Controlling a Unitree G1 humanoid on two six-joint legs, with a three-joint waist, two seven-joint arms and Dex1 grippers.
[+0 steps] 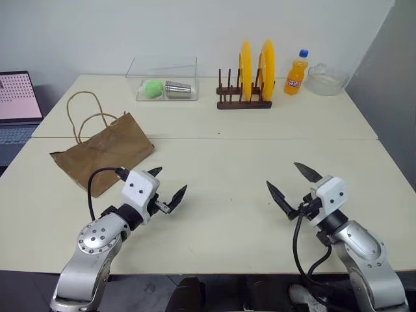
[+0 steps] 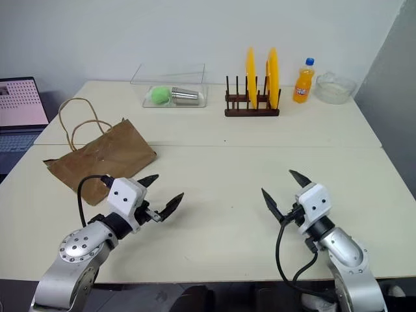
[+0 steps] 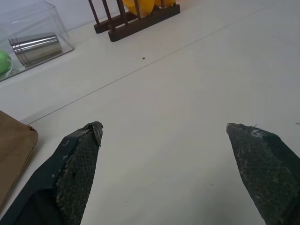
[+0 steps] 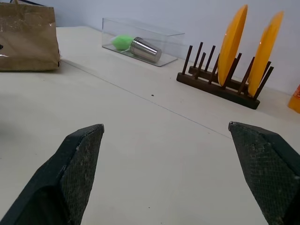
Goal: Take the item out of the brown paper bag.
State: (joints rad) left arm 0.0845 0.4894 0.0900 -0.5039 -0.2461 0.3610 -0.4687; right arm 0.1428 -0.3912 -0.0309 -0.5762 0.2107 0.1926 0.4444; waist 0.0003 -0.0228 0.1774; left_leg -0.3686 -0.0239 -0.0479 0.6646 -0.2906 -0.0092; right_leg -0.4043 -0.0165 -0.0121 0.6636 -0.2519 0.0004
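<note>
While both arms hover low over the cream table, nothing on it is being touched. At the far left edge a laptop sits with its screen lit pink. Beside it, on the left part of the table, the brown paper bag lies flat on its side, its two thin looped handles trailing toward the back edge. The cola bottle cannot be seen anywhere on the table; whether it sits inside the bag cannot be told, since the paper hides any contents.

Just in front of the bag, the left gripper hangs above the tabletop with its two black fingers spread wide and nothing between them; it points toward the table's middle, close to the bag's near corner but apart from it.

Further back, near the wall, a clear plastic box holds a green ball and a metal cup lying on its side. Right of the box stands a dark wooden rack with two yellow plates upright in it. Next comes an orange soda bottle with a blue cap, then a glass bowl near the back right corner.

At the front right, the right gripper is likewise spread wide and empty, aimed toward the table's middle, well apart from the bag.
</note>
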